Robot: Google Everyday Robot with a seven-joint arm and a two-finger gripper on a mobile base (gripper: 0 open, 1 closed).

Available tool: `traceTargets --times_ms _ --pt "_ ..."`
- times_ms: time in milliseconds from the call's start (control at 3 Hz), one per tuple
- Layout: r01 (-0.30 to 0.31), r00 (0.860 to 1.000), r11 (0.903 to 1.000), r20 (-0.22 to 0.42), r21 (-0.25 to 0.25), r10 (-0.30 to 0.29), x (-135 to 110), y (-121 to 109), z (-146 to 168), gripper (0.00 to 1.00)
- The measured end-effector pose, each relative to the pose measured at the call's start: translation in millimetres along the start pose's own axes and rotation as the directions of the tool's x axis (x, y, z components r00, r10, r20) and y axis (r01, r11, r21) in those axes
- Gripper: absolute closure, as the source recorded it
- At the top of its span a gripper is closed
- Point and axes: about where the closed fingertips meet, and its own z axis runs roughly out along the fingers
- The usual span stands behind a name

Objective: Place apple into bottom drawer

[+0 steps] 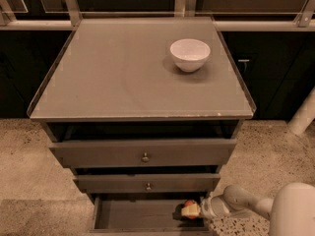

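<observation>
The bottom drawer [133, 215] is pulled open at the foot of the grey-brown cabinet, showing its flat grey floor. The apple [189, 208], small and red-orange, is at the drawer's right end. My gripper [196, 210] reaches in from the lower right on the white arm [246, 203] and is right against the apple, at or just above the drawer floor. The gripper's tip partly hides the apple.
A white bowl [190, 54] stands on the cabinet top [123, 73] at the back right. Two wider drawers with round metal knobs [145, 157] sit above the open one. A white post [302, 114] stands at the right on speckled floor.
</observation>
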Motion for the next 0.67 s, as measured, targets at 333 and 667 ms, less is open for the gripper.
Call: traceTargets --times_ms 333,667 --pt "0.0 1.0 1.0 0.0 0.0 0.0 0.0 0.0 0.1 0.1" --pt "0.0 1.0 1.0 0.0 0.0 0.0 0.1 0.0 0.1 0.0"
